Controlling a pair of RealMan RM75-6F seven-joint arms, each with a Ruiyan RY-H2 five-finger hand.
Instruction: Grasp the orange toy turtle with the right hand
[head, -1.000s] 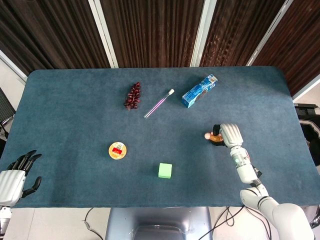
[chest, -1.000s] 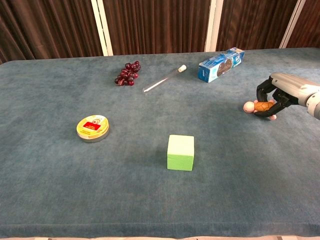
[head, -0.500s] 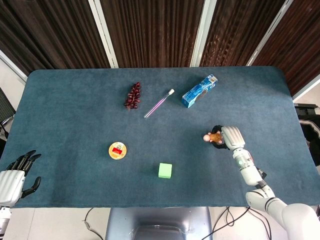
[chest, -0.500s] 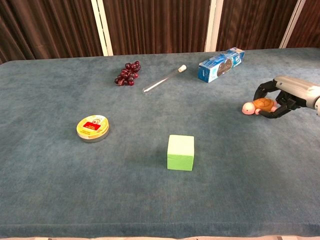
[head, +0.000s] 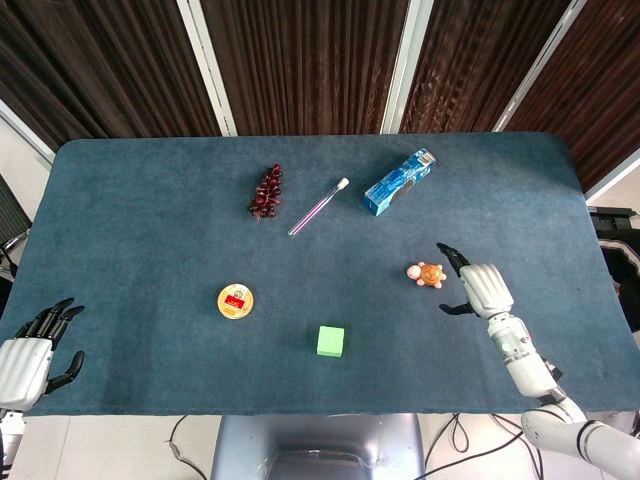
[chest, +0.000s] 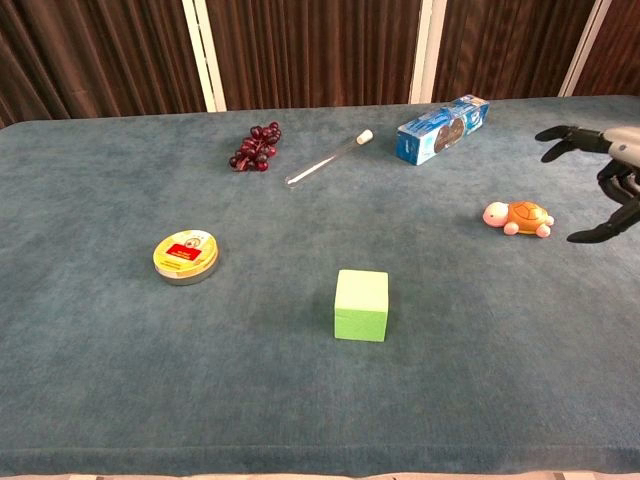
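Now the right hand (head: 478, 287) has let go: a second ago its fingers curled around the orange toy turtle (head: 427, 274), and half a second ago they still cupped it, but at this moment the fingers are spread wide and the hand sits just to the turtle's right, apart from it. The turtle lies alone on the blue table (head: 130, 210), pink head pointing away from the hand (it has shifted only slightly since the earlier views). From the chest camera the right hand (chest: 603, 180) shows only at the frame edge, dark fingers splayed above and below, with the turtle (chest: 519, 216) free on the cloth. The left hand (head: 35, 345) rests at the table's near left corner, fingers apart, holding nothing, unchanged.

Counted, one of each: one bunch of dark grapes (head: 266, 191), one test tube (head: 318, 207), one blue box (head: 400, 182), one round yellow tin (head: 235, 301), one green cube (head: 331, 341), none of them moved.
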